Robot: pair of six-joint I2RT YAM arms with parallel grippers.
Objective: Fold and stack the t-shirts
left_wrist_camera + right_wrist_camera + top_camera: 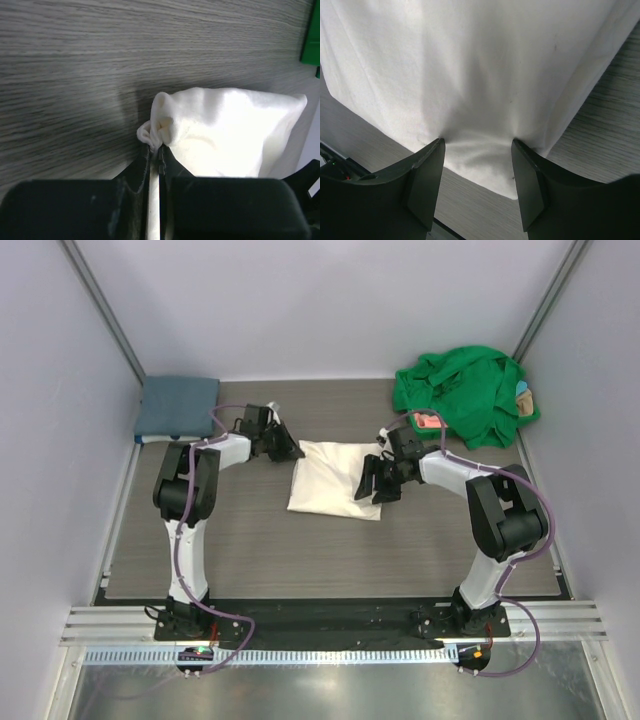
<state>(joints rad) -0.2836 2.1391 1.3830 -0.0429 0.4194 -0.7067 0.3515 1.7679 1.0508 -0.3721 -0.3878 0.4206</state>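
A cream-white t-shirt [335, 480] lies folded into a rectangle at the middle of the table. My left gripper [296, 451] is at its far left corner and is shut on a bunched bit of that corner [152, 132]. My right gripper [375, 488] is over the shirt's right edge, jaws open, with both fingertips [436, 150] pressed down into the cloth [470, 75] near its corner. A slate-blue t-shirt [178, 405] lies folded at the back left. A bright green t-shirt [460, 385] lies in a heap at the back right, with a pink one [430, 421] showing under it.
White walls close the table on three sides. A bit of turquoise and tan cloth [523, 397] peeks from the heap's right side. A green edge [311, 47] shows at the far right of the left wrist view. Bare wood-grain table [250, 550] lies in front of the cream shirt.
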